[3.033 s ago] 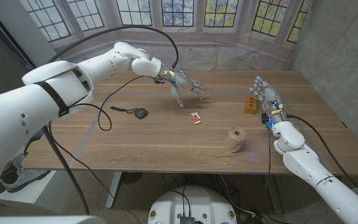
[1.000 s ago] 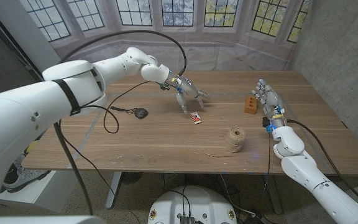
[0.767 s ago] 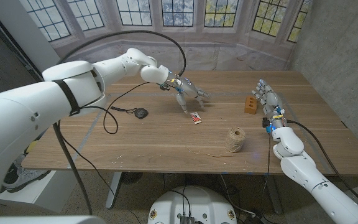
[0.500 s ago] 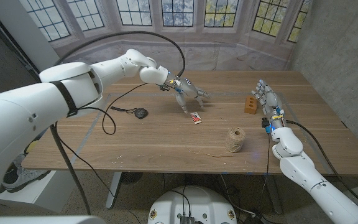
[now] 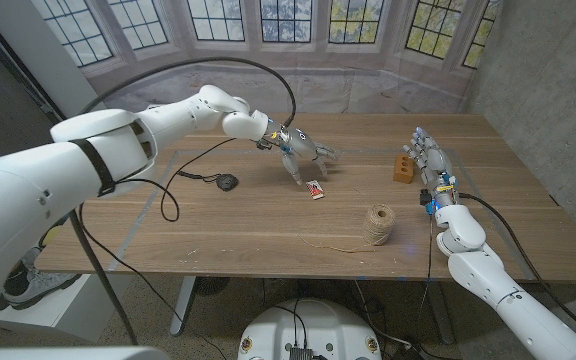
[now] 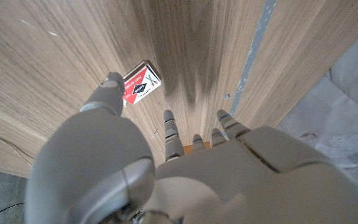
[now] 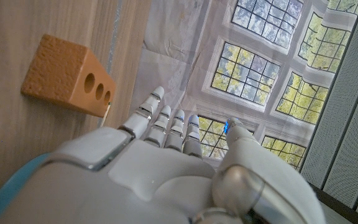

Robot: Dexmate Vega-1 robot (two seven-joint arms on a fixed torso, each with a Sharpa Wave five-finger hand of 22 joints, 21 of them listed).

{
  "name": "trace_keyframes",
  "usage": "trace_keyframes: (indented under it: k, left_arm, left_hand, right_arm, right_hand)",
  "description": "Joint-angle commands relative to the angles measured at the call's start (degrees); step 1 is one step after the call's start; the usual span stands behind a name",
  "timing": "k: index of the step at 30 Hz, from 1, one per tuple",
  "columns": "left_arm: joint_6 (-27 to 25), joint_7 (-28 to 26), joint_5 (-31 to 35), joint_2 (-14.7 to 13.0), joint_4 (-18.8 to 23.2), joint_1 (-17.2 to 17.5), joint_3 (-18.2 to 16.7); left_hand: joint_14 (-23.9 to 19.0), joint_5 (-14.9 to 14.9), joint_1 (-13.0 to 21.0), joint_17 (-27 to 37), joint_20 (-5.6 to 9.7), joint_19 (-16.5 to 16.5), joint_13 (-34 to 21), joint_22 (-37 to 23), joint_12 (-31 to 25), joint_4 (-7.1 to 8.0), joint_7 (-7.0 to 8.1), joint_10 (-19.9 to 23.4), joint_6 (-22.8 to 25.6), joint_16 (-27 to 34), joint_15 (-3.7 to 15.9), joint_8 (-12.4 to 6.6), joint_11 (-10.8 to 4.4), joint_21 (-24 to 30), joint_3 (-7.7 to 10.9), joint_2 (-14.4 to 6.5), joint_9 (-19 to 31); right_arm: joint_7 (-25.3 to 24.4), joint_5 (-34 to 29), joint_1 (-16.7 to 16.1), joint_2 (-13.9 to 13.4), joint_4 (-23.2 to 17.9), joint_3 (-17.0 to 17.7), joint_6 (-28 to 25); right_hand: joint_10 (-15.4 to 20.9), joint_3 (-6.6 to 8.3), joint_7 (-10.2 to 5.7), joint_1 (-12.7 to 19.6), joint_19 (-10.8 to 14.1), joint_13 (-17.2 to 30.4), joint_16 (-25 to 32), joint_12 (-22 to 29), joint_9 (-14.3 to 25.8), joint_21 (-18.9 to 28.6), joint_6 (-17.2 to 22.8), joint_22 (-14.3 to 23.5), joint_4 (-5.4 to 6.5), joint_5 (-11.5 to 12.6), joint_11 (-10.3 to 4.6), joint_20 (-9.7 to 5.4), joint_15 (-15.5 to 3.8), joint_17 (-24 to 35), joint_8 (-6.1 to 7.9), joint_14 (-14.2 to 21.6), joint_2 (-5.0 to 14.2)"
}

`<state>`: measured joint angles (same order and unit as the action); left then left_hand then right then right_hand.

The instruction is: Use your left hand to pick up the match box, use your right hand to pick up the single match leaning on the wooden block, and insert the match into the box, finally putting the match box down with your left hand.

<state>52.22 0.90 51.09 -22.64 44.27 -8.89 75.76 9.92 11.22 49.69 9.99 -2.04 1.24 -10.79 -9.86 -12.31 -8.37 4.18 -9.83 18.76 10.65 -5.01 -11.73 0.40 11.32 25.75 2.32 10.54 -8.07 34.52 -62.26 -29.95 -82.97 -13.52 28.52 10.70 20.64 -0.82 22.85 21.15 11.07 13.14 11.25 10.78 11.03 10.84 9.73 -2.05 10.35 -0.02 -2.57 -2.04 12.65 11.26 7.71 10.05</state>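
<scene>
The match box (image 5: 314, 188) is seen lying flat on the wooden surface (image 5: 218, 225), near its middle, with its red label facing up (the same label is shown in the left wrist view (image 6: 141, 87)). The left hand (image 5: 303, 155) is held just above and behind the box, its fingers spread and pointing down toward it, with nothing gripped; one fingertip (image 6: 111, 83) is seen close beside the box, and whether it touches cannot be told. The wooden block (image 5: 403, 167) is set toward the right side of the surface, well apart from the box, and a thin match (image 7: 107, 114) is seen leaning at its side. The right hand (image 5: 431, 160) is held just beside the block, fingers extended, apart and empty. A ball of twine (image 5: 375, 224) is placed nearer the front edge, and a small black object (image 5: 227, 182) on a cord lies to the left.
</scene>
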Motion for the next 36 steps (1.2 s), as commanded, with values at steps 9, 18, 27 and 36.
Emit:
trace_keyframes:
  k: [9,18,27,36]
  left_arm:
    - [-1.00,-1.07,1.99,0.27,0.48,1.91,-1.38]
    - [-1.46,-3.26,2.88,1.19,-0.77,1.62,-0.41]
    - [-2.33,-5.59,3.71,0.60,0.51,1.91,0.06]
    - [-3.48,-4.03,2.95,-1.01,3.44,2.94,-0.93]
  left_hand:
    - [2.00,-0.06,0.63,0.16,-0.42,0.23,-0.13,-0.19,-0.12,-0.32,0.32,-1.24,0.52,0.10,0.22,-0.03,-0.14,0.15,0.14,-0.29,0.15]
    - [1.98,-0.08,0.76,0.16,-0.41,0.23,-0.13,-0.19,-0.09,-0.35,0.32,-1.23,0.55,0.06,0.25,0.05,-0.16,0.11,0.09,-0.35,0.16]
    - [1.51,-0.10,0.93,0.16,-0.31,0.63,-0.12,-0.20,-0.14,-0.39,0.34,-1.01,0.86,0.19,0.31,0.03,-0.27,0.22,0.06,-0.45,0.17]
    - [1.03,-0.14,1.13,0.15,-0.23,0.97,-0.12,-0.20,-0.25,-0.44,0.37,-0.60,1.54,0.25,0.41,-0.10,-0.47,0.28,0.01,-0.51,0.19]
  right_arm:
    - [0.30,0.56,-0.77,-1.56,-1.24,0.68,-1.22]
    - [0.74,0.88,-0.68,-1.99,-1.29,0.89,-1.56]
    - [1.45,1.24,-0.41,-1.89,-0.53,0.84,-1.31]
    - [1.92,1.48,-0.36,-1.62,0.13,0.81,-0.69]
  right_hand:
    - [0.14,0.19,0.12,-0.36,0.51,0.29,0.25,0.20,0.16,0.18,0.46,0.09,-0.36,-0.08,0.20,-0.64,-0.86,0.11,0.02,0.32,-0.08]
    - [0.14,0.22,0.14,-0.34,0.53,0.29,0.25,0.20,0.17,0.18,0.50,0.09,-0.42,-0.08,0.41,-0.61,-0.89,0.10,0.03,0.33,-0.10]
    - [0.12,0.25,0.14,-0.36,0.54,0.29,0.27,0.19,0.17,0.18,0.48,0.09,-0.45,-0.07,0.17,-0.64,-0.84,0.11,0.01,0.37,-0.07]
    - [0.16,0.27,0.13,-0.37,0.55,0.29,0.27,0.20,0.17,0.17,0.60,0.09,-0.47,-0.08,0.22,-0.64,-0.80,0.11,0.06,0.36,-0.06]
